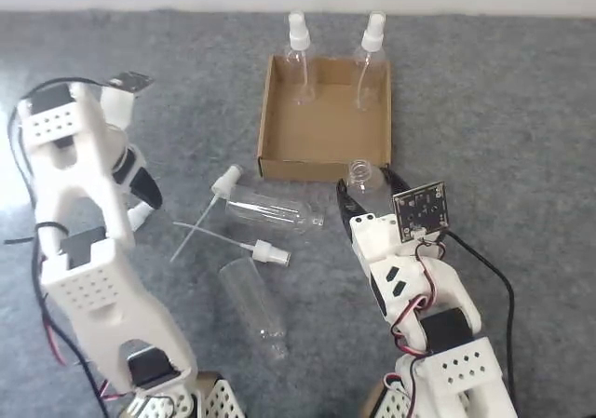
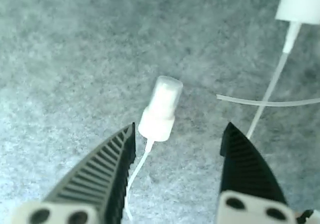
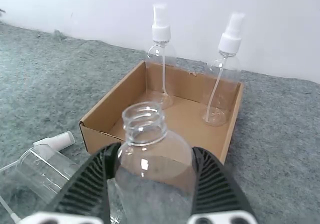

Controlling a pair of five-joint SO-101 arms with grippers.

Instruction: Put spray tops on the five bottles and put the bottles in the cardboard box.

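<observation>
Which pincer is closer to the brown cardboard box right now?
Right. The right pincer grips an uncapped clear plastic bottle right by the near wall of the brown cardboard box. The left pincer is open farther off to the side, above a loose white spray top.

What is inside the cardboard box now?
A capped bottle and a second capped bottle stand upright by the far wall of the cardboard box. Its near wall hides the floor strip just behind it.

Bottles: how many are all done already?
Two capped bottles stand in the cardboard box. The right pincer grips an uncapped bottle; the left pincer is open around a loose spray top. Two bare bottles lie on the carpet, needing tops. Three to go.
</observation>
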